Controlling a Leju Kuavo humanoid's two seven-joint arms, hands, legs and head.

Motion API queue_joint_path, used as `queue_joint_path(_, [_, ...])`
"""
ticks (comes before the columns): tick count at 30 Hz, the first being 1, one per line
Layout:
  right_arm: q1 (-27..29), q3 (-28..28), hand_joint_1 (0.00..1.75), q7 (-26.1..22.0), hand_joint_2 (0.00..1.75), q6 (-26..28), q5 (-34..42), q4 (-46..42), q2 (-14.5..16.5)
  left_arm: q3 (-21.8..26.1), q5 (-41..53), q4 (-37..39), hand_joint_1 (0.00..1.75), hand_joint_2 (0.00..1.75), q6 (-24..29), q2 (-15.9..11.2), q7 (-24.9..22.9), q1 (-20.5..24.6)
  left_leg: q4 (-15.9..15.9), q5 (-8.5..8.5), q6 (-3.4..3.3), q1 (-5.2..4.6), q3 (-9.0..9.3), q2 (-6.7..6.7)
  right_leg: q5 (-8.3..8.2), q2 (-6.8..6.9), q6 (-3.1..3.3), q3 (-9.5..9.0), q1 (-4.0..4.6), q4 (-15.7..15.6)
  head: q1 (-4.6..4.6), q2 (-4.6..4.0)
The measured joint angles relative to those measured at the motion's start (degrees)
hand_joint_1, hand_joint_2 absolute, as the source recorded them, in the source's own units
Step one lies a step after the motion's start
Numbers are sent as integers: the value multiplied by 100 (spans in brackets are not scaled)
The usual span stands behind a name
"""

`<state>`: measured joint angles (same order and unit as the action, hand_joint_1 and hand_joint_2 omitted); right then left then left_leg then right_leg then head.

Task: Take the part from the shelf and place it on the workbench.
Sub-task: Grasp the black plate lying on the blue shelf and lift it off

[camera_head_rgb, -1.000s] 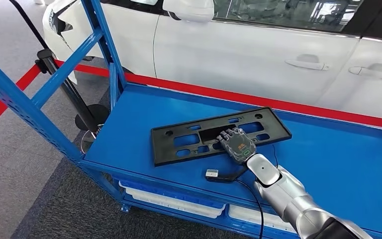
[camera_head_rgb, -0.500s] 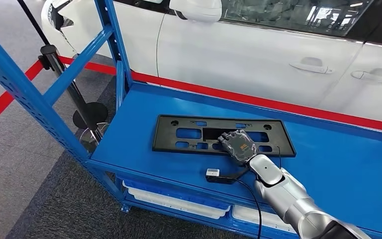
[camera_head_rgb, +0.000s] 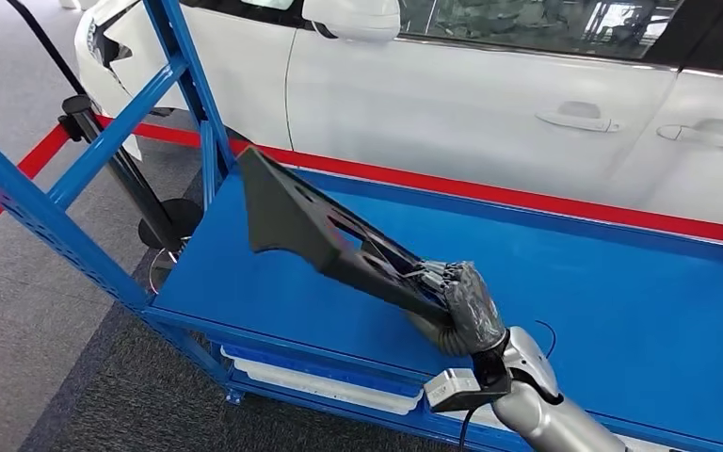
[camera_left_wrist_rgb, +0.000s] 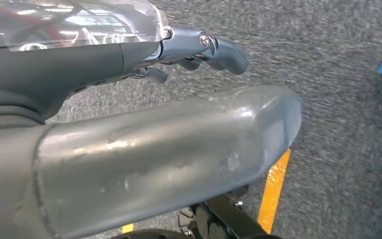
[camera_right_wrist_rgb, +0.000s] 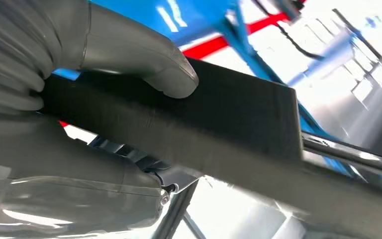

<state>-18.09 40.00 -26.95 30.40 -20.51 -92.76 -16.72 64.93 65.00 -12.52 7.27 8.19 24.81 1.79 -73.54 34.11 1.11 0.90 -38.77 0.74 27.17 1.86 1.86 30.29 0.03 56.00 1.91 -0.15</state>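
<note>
Car workshop or assembly hall: white car [camera_head_rgb: 490, 104] at twelve o'clock, blue steel shelf rack [camera_head_rgb: 621, 301] before it, red barrier belt [camera_head_rgb: 19, 169] at ten.

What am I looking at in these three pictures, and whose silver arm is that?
The arm belongs to a humanoid robot. The wide picture comes from a camera high on its body, looking down at a blue metal shelf beside a white car. Its right hand grips a flat black plastic plate with cut-out slots, raised at a tilt above the shelf. The other two pictures come from cameras at its wrists. The right wrist view shows the thick grey thumb pressed on the black plate. The left wrist view shows the left hand holding nothing above grey carpet.
</note>
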Motion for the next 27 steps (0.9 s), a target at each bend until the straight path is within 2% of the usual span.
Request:
queue_joint_path(1, [96,-40,175,-33,175,14,61,-193,0,26,0,0,0,0,3,1,1,-7,236,-174,-5,0,121,1,14,-28,-8,8,-2,28,-1,0])
queue_joint_path(3, [276,-131,175,-168,175,77,228,-530,-3,73,-1,0,0,0,4,2,8,-12,982,-540,-41,-5,489,36,65,-74,-44,26,6,107,-1,0])
queue_joint_path(4, [364,-180,175,-257,175,111,350,-688,-6,94,-3,0,0,0,4,4,16,-13,1257,-637,-70,-10,621,54,88,-96,-68,44,12,149,-1,0])
queue_joint_path(5, [453,-228,175,-337,175,133,498,-836,-10,115,-5,0,0,0,5,8,26,-18,1403,-662,-99,-16,684,65,103,-113,-91,67,18,181,-1,0])
queue_joint_path(8, [711,-372,175,-438,175,94,1031,-1186,-9,188,-16,0,0,0,7,26,42,-21,1474,-669,-197,-22,697,27,113,-162,-155,105,4,210,-1,0])
queue_joint_path(9, [782,-422,175,-446,175,70,1174,-1263,-1,208,-24,0,0,0,9,34,44,-15,1505,-687,-236,-12,710,11,163,-171,-181,132,-5,270,-1,0])
queue_joint_path(10, [833,-470,175,-453,175,54,1268,-1318,8,226,-37,0,0,0,13,43,46,-8,1538,-705,-271,3,721,-7,275,-177,-208,213,-18,441,-1,0])
queue_joint_path(11, [878,-520,175,-459,175,50,1329,-1359,17,241,-51,0,0,0,17,51,47,-2,1556,-715,-295,13,730,-23,438,-180,-237,359,-40,738,-2,0])
queue_joint_path(13, [965,-604,175,-452,175,49,1411,-1400,22,279,-73,0,0,0,34,51,40,7,1562,-713,-314,15,728,-43,742,-179,-292,744,-84,1479,-1,0])
queue_joint_path(14, [1017,-637,175,-428,175,30,1473,-1406,22,303,-77,0,0,0,43,52,28,12,1561,-708,-313,16,732,-48,780,-178,-312,879,-108,1719,-1,0])
queue_joint_path(15, [1069,-667,175,-394,175,-4,1551,-1406,22,325,-78,0,0,0,51,54,8,18,1559,-700,-310,18,740,-50,698,-176,-326,917,-128,1748,-1,0])
queue_joint_path(16, [1119,-699,175,-354,175,-44,1640,-1404,22,344,-76,0,0,0,55,56,-17,24,1556,-688,-301,20,753,-51,516,-170,-334,851,-149,1563,-1,0])
queue_joint_path(18, [1218,-782,175,-309,175,-104,1795,-1390,23,366,-71,0,0,0,59,68,-63,33,1545,-653,-262,16,784,-49,96,-123,-325,525,-162,830,-1,0])
queue_joint_path(19, [1276,-836,175,-305,175,-128,1856,-1382,25,376,-69,0,0,0,61,75,-79,38,1536,-636,-232,7,788,-47,-10,-100,-304,383,-150,508,-1,0])
queue_joint_path(20, [1341,-887,175,-311,175,-152,1905,-1375,27,387,-67,0,0,0,66,81,-88,43,1532,-625,-197,-3,786,-48,-40,-81,-284,304,-132,320,-1,0])
queue_joint_path(21, [1413,-935,175,-322,175,-175,1940,-1370,28,396,-67,0,0,0,72,84,-95,47,1536,-619,-160,-12,782,-54,-6,-79,-261,284,-110,258,0,0])
queue_joint_path(24, [1589,-1027,175,-356,175,-210,1977,-1369,28,409,-67,0,0,0,88,90,-108,59,1489,-537,-52,-2,780,-89,-6,-119,-175,271,-117,203,1,0])
queue_joint_path(25, [1629,-1048,175,-363,175,-227,1976,-1370,28,418,-68,0,0,0,92,92,-115,67,1341,-424,-28,4,725,-94,-20,-123,-136,258,-125,185,0,0])
queue_joint_path(27, [1731,-1085,175,-398,175,-287,1947,-1375,28,448,-65,0,0,0,97,99,-134,81,711,-43,-6,7,452,-91,-32,-122,-78,244,-112,174,0,0])
